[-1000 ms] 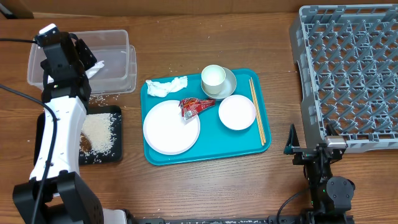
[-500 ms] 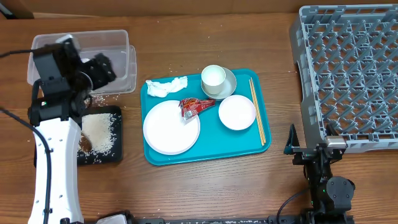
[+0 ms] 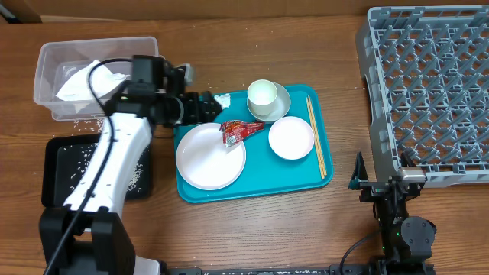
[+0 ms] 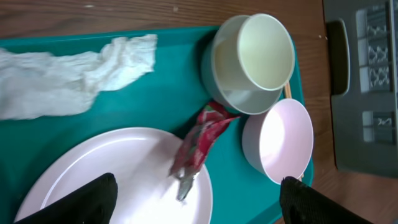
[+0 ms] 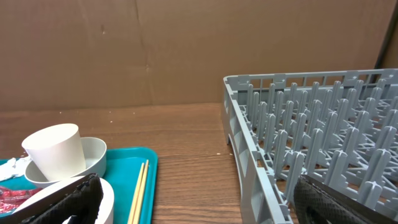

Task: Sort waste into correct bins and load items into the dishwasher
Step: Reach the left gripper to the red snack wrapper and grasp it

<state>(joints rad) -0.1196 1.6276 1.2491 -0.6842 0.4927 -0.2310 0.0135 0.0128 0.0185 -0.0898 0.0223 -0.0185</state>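
Left tool point(image 4: 199, 200) hangs released and wide over the wrapper point(image 4: 202, 140) lying across the plate's point(image 4: 93, 168) rim. It looks light, crinkly and slippery, so pinch its bunched middle.

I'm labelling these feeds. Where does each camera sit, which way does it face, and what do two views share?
Overhead: above the table, facing straight down on teal tray, dish rack, left arm, right arm.
Left wrist: on the left arm, looking down at plate, wrapper, napkin; open left pincer at bottom corners.
Right wrist: low by the table, facing level toward the back wall, dish rack at right; open right pincer at bottom corners.
Shared: the cup shows in all three.
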